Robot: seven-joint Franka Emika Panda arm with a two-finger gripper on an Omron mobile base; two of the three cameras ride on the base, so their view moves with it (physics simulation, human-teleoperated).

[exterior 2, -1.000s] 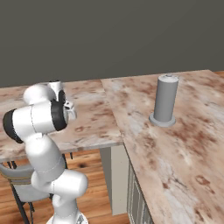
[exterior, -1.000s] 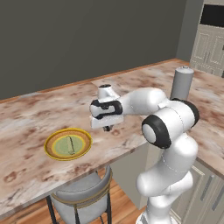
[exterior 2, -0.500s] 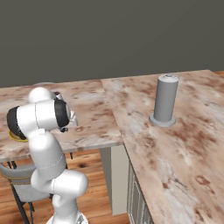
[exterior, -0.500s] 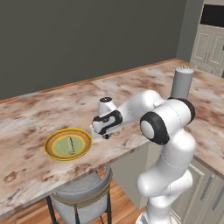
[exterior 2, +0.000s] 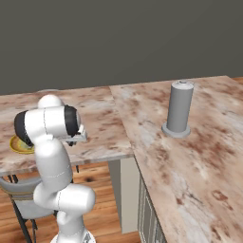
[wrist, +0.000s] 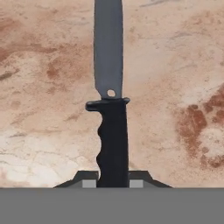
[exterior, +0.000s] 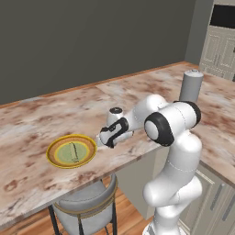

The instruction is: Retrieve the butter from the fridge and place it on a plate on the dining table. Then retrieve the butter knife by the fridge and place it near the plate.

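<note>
Black butter knife (wrist: 111,109) between end effector (wrist: 113,180) tips

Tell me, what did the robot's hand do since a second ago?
The two-finger gripper, shut on the thin dark butter knife, came down close to the marbled dining table, just right of the yellow-rimmed plate. The plate, the pale butter stick on it and the grey cylinder stayed put.

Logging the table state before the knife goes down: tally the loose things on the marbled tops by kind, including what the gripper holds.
Plates: 1, the plate on the dining table.
Butter: 1, the butter on the plate.
Knives: 1, the butter knife, held in the gripper.
Grey cylinders: 1, the grey cylinder, standing upright.
Total: 4
</note>
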